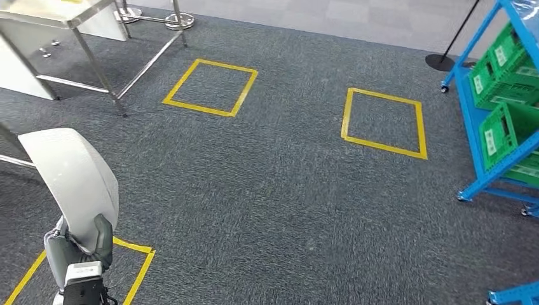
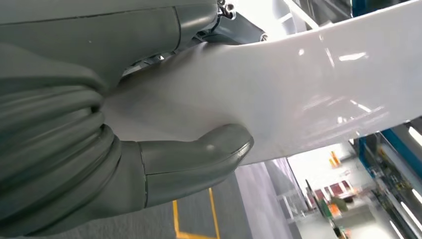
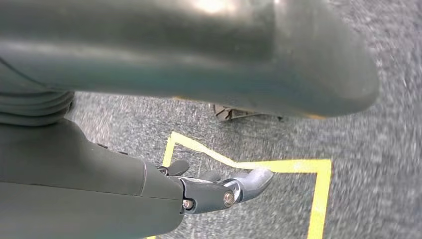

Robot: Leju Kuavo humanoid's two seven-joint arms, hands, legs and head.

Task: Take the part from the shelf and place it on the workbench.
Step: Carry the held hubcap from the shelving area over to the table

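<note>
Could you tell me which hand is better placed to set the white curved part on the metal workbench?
Left: the left hand already grips the glossy white curved part, and the steel workbench stands on that side. The right hand holds nothing.

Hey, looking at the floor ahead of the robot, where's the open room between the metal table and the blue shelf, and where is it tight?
The widest bare patch is the grey carpet between the two yellow tape squares and the robot. It is tight at the right edge, where the blue shelf holds green crates, and at the upper left among the metal table legs. The left hand holds the white part.
</note>
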